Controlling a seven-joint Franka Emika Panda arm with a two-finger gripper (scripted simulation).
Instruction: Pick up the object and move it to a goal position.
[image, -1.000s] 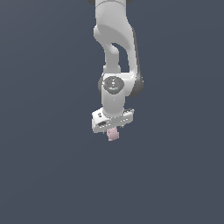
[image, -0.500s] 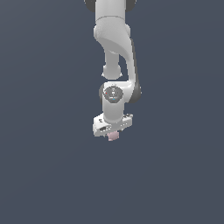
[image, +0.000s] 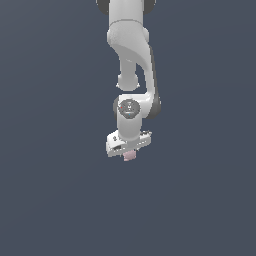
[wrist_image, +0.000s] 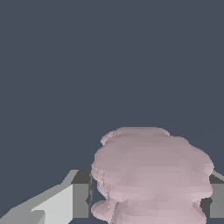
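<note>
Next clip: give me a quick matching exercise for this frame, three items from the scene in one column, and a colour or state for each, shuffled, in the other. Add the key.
Column 1:
1. object
2. gripper
3. background surface

Column 2:
A. plain dark blue-grey, nothing else seen on it
B. pale pink and lumpy, held between the fingers
C. white, pointing down, shut on the small object

Pairs: 1-B, 2-C, 3-A
</note>
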